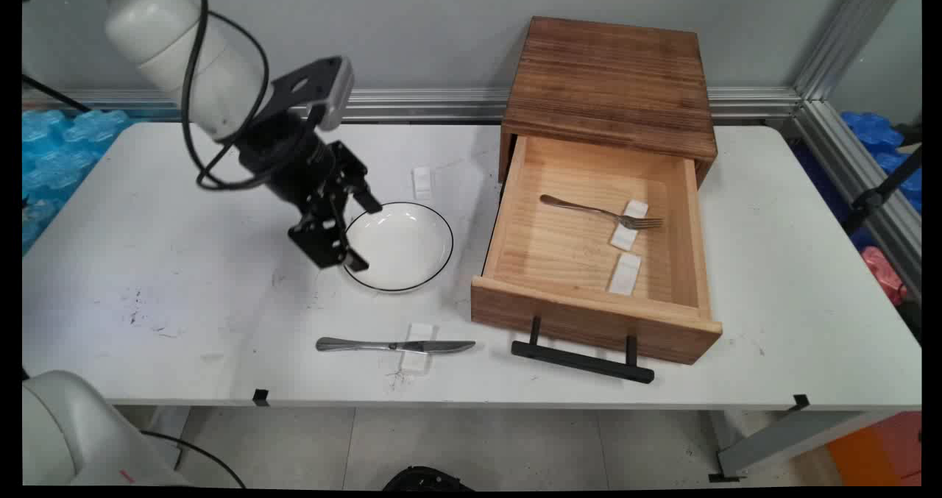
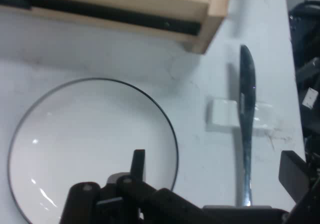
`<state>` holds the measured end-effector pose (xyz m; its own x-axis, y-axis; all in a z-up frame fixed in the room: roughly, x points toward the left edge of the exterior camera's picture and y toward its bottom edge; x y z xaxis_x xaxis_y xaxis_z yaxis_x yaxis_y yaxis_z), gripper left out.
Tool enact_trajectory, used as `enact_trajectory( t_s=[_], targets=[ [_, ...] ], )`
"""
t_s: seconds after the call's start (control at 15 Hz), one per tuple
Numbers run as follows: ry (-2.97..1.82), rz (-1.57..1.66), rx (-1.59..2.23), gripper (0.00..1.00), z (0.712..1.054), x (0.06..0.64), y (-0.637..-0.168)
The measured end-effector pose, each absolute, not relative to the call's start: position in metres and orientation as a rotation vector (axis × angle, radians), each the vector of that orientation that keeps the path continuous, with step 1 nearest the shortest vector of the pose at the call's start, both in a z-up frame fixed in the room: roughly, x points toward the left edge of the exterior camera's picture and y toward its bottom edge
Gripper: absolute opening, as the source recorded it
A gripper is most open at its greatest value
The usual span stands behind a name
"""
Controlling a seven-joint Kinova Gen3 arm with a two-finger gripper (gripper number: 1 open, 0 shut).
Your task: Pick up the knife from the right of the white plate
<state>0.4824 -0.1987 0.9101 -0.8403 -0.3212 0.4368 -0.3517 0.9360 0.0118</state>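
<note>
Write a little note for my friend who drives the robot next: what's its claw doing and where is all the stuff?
Gripper: open, empty, at the left rim of the white plate.
Knife: on a white pad near the table's front edge, in front of the plate.
Fork: inside the open wooden drawer, lying across a white pad.
Nothing is held; plate and knife are outside the drawer.

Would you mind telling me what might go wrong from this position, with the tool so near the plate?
1. The open tool hangs at the left rim of the white plate; coming down, a finger might catch the rim and tip or push the plate.
2. A shoved plate might slide toward the open wooden drawer beside it.
3. The knife lies on a white pad near the table's front edge; a sweep could knock it off.
</note>
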Motion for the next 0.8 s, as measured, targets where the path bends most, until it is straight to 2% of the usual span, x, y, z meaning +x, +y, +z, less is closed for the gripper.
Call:
enact_trajectory(
  t_s=[0.8],
  targets=[
    [-2.674, 0.057, 0.483, 1.00, 0.860, 0.477, -0.162]
  ],
)
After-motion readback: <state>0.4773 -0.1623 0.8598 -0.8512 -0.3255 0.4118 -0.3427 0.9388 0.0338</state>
